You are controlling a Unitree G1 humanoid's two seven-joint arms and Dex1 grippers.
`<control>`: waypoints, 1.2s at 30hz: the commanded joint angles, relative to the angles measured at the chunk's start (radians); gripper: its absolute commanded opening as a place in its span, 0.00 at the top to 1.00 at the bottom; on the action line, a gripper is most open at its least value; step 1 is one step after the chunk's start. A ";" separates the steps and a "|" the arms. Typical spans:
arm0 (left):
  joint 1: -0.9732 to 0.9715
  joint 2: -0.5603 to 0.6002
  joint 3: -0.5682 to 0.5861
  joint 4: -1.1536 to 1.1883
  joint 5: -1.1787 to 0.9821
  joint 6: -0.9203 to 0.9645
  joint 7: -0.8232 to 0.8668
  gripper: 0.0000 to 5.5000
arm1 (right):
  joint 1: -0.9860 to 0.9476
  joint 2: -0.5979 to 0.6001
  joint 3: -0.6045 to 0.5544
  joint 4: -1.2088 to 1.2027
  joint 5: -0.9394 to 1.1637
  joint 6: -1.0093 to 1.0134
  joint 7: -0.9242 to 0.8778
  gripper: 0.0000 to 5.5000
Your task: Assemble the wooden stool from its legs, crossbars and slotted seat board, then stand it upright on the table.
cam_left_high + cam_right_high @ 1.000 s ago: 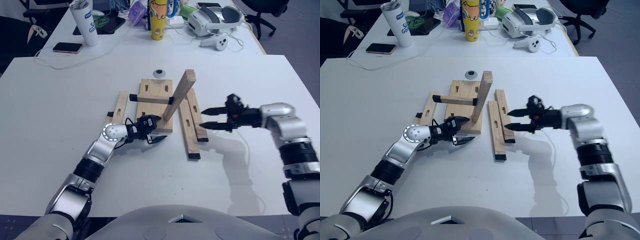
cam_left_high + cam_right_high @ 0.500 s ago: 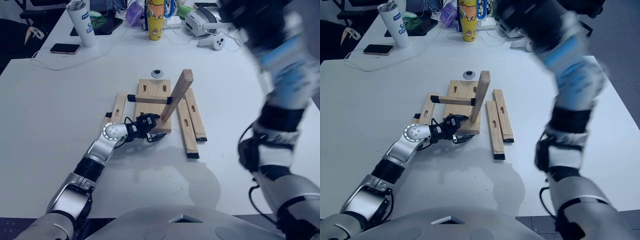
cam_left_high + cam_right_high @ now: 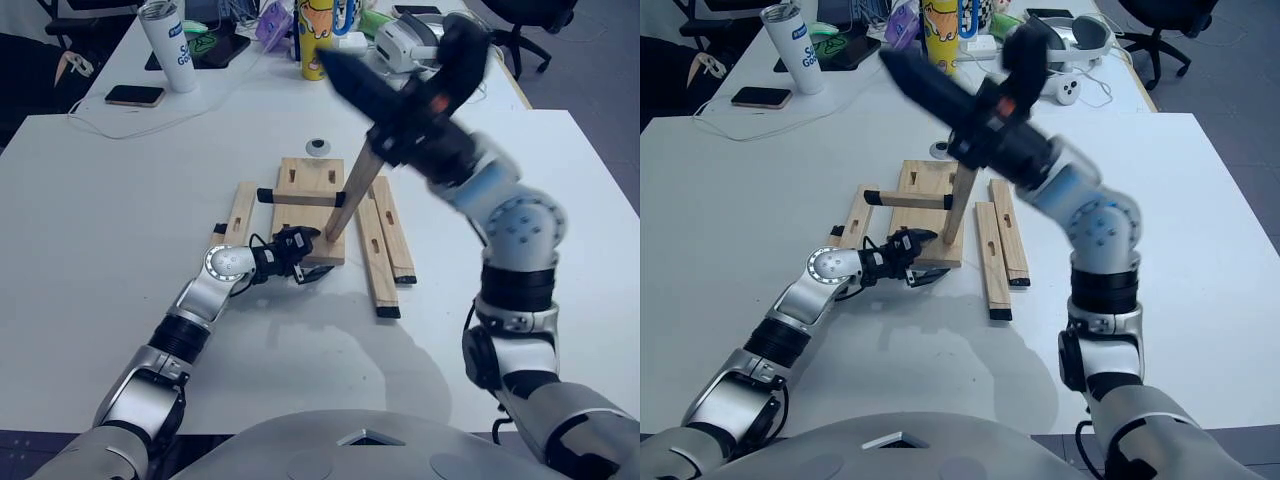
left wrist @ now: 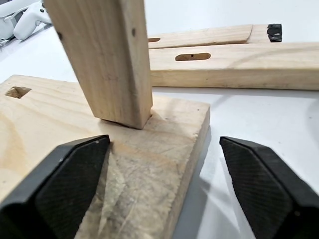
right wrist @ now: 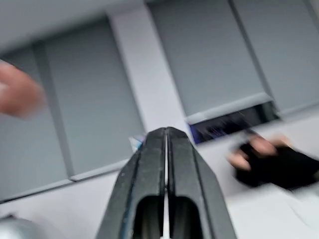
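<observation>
Left wrist view: your left gripper [image 4: 162, 144] spread astride near edge of pale slotted wooden seat board [image 4: 60, 109]; your right gripper [image 5: 166, 134], raised high, pressed together.

My right gripper [image 3: 335, 68] swung up and away from beside the loose legs [image 3: 385, 240], now raised high above the seat board [image 3: 305, 195], fingers pressed together, my left gripper [image 3: 305, 262] still around the board's near corner
</observation>
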State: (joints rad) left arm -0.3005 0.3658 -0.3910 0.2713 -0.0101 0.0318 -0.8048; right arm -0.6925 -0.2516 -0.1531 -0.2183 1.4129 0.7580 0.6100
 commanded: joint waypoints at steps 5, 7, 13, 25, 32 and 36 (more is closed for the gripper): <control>0.098 0.033 -0.023 0.127 0.054 0.093 0.012 0.26 | -0.149 -0.020 -0.128 -0.011 0.038 -0.137 -0.224 0.99; 0.099 0.034 -0.024 0.127 0.053 0.093 0.011 0.26 | -0.167 -0.007 -0.129 -0.003 -0.047 -0.201 -0.263 0.99; 0.101 0.041 -0.023 0.121 0.049 0.096 0.008 0.26 | 0.045 0.015 0.200 0.060 -0.321 -0.047 -0.314 0.99; 0.094 0.015 -0.022 0.152 0.053 0.099 0.033 0.26 | 0.012 0.117 0.066 -0.019 -0.270 -0.241 -0.250 0.99; 0.061 -0.007 -0.023 0.188 0.070 0.105 0.066 0.26 | 0.036 -0.035 -0.148 0.087 -0.197 -0.227 -0.259 0.99; 0.015 -0.029 -0.047 0.230 0.110 0.115 0.107 0.26 | 0.138 -0.094 -0.126 0.146 -0.373 -0.263 -0.233 0.99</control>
State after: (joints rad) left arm -0.3481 0.3235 -0.3874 0.3644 0.0096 0.0196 -0.7196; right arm -0.5975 -0.3265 -0.2936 -0.1026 1.1147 0.5121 0.3657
